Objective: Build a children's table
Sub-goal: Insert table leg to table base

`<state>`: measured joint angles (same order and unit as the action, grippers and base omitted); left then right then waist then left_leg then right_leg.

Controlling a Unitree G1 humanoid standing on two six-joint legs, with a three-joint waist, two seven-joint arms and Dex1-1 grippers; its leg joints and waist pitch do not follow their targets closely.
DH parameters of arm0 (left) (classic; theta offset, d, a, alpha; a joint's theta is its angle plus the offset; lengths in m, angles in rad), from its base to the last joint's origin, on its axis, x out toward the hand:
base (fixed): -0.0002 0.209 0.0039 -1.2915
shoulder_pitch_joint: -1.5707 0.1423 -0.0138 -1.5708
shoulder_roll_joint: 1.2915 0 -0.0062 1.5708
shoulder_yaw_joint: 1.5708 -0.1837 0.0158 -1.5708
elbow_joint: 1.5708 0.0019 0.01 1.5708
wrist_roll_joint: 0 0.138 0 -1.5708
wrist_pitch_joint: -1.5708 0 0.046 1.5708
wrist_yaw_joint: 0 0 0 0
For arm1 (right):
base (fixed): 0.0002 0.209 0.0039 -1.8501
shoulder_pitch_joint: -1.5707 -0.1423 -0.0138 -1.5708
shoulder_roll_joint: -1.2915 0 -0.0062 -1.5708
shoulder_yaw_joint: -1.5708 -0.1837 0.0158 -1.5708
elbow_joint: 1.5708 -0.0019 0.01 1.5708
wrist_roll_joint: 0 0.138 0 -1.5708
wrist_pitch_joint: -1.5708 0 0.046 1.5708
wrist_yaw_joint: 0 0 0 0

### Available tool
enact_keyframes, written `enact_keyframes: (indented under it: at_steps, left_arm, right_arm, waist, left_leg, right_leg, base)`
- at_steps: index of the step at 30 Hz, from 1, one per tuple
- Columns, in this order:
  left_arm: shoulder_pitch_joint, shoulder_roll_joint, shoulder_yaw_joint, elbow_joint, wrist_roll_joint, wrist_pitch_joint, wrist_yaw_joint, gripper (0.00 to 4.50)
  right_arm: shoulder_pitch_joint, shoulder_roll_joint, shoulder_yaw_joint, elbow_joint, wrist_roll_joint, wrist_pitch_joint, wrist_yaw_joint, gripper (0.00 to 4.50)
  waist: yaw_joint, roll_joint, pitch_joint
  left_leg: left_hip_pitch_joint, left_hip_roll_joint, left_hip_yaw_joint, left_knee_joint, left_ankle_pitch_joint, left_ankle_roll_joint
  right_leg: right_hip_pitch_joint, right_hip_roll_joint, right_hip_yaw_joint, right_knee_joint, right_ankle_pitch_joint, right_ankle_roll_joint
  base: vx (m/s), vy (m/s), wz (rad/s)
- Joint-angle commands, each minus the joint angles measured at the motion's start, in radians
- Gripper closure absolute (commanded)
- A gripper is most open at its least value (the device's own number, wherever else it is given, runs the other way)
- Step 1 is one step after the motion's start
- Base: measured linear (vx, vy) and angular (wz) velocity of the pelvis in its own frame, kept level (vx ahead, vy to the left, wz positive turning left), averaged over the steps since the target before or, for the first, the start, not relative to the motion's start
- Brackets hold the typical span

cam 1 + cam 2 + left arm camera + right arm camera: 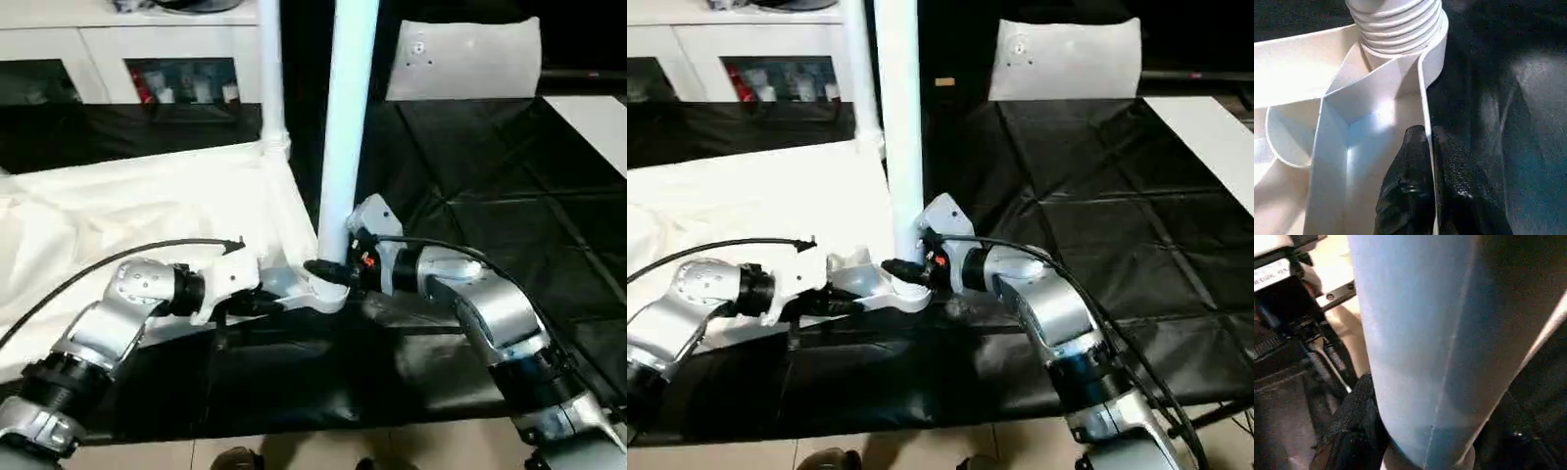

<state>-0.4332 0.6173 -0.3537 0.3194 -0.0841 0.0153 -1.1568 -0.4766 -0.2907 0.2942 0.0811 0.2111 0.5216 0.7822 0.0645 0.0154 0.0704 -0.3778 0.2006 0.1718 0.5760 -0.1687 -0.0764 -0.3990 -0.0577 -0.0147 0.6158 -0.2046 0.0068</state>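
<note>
Right now the tabletop (118,211) lies underside up on the black-covered work surface (509,186), its ribbed white plastic spreading off toward the robot's left. At its near corner a tall white leg (348,127) stands upright in the round socket (328,292), and a second leg (271,78) rises from the corner farther back. Behind them is a white cabinet with glass doors (137,59), and a flat white board (465,59) leans further to the right.

The right gripper (338,266) is clamped around the base of the near leg, just above the socket, black fingers (1354,423) wrapped against the tube. The left gripper (1428,161) pinches the tabletop's thin side wall (1426,98) between its two fingertips, just beside that same corner socket.
</note>
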Motion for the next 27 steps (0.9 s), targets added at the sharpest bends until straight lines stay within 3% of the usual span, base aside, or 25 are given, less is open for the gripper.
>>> enact_keyframes:
  at_steps: [1, 7, 11, 15, 21, 22, 27]
  left_arm:
    - [-0.023, -0.001, -0.026, -0.017, 0.004, -0.045, -0.059, 4.50]
    - [-0.025, -0.033, 0.005, -0.015, -0.039, 0.029, -0.048, 4.50]
    - [-0.006, -0.040, 0.013, -0.033, -0.065, 0.085, -0.063, 4.50]
    - [0.005, -0.049, 0.037, -0.043, -0.066, 0.126, -0.027, 4.50]
    - [0.011, -0.042, 0.050, -0.037, -0.054, 0.140, -0.014, 4.50]
    - [0.012, -0.043, 0.054, -0.037, -0.052, 0.143, -0.009, 4.50]
    - [0.000, -0.079, 0.083, -0.014, -0.050, 0.150, 0.038, 4.50]
  right_arm:
    - [0.030, -0.017, 0.020, 0.036, -0.016, 0.044, -0.008, 2.60]
    - [0.035, -0.003, 0.021, 0.048, -0.019, 0.049, -0.014, 2.60]
    - [0.037, 0.028, -0.011, 0.109, -0.003, 0.042, -0.032, 2.60]
    - [0.059, 0.063, -0.076, 0.187, 0.036, 0.007, -0.057, 2.60]
    - [0.118, 0.103, -0.168, 0.206, 0.105, -0.001, -0.081, 2.60]
    - [0.126, 0.112, -0.184, 0.207, 0.115, -0.002, -0.086, 2.60]
    - [0.195, 0.162, -0.261, 0.216, 0.169, -0.054, -0.120, 2.60]
  waist:
    - [0.000, 0.019, -0.061]
    - [0.000, 0.016, -0.060]
    - [-0.001, 0.012, -0.060]
    - [-0.004, 0.013, -0.057]
    - [-0.001, 0.025, -0.059]
    - [-0.002, 0.023, -0.059]
    - [0.002, 0.030, -0.056]
  left_leg:
    - [0.026, 0.019, -0.001, -0.064, -0.215, -0.045]
    - [0.026, 0.019, -0.001, -0.065, -0.232, -0.053]
    - [0.024, 0.018, -0.001, -0.066, -0.240, -0.051]
    - [0.029, 0.020, -0.002, -0.070, -0.286, -0.054]
    - [0.027, 0.019, -0.005, -0.073, -0.279, -0.053]
    - [0.028, 0.019, -0.004, -0.074, -0.281, -0.052]
    - [0.031, 0.021, -0.004, -0.077, -0.326, -0.053]
  right_leg:
    - [0.038, -0.054, 0.030, -0.058, -0.058, -0.215]
    - [0.038, -0.054, 0.029, -0.060, -0.072, -0.221]
    - [0.039, -0.057, 0.031, -0.062, -0.098, -0.224]
    - [0.033, -0.059, 0.032, -0.070, -0.168, -0.221]
    - [0.037, -0.056, 0.029, -0.066, -0.121, -0.224]
    - [0.038, -0.056, 0.029, -0.068, -0.118, -0.224]
    - [0.034, -0.060, 0.030, -0.077, -0.185, -0.222]
  base:
    - [0.000, 0.000, 0.00]
    - [0.000, 0.000, 0.00]
    - [0.000, 0.000, 0.00]
    - [0.000, 0.000, 0.00]
    - [0.000, 0.000, 0.00]
    - [0.000, 0.000, 0.00]
    - [0.000, 0.000, 0.00]
